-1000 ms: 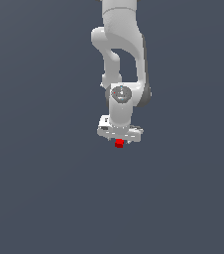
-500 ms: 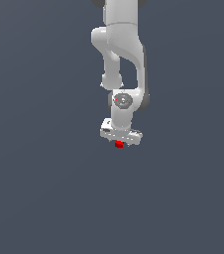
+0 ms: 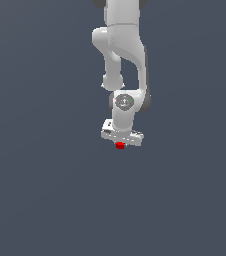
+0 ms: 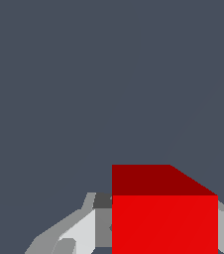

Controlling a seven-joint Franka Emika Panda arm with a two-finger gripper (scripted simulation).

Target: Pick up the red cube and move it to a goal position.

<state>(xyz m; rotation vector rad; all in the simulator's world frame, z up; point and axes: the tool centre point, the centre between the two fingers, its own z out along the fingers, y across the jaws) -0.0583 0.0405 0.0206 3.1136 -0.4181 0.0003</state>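
The red cube (image 3: 120, 145) shows as a tiny bright red block just under the white hand of the arm, near the middle of the exterior view. My gripper (image 3: 120, 145) is shut on it. In the wrist view the red cube (image 4: 163, 213) fills the lower part of the picture, held between the grey fingers (image 4: 79, 233) that flank it on both sides. The fingers themselves are hidden by the hand in the exterior view.
The white arm (image 3: 125, 55) comes down from the top of the exterior view to the hand. Around it lies a plain dark grey surface (image 3: 45, 190) with no other object in sight.
The arm has come down over the red cube and the open fingers have then closed on it.
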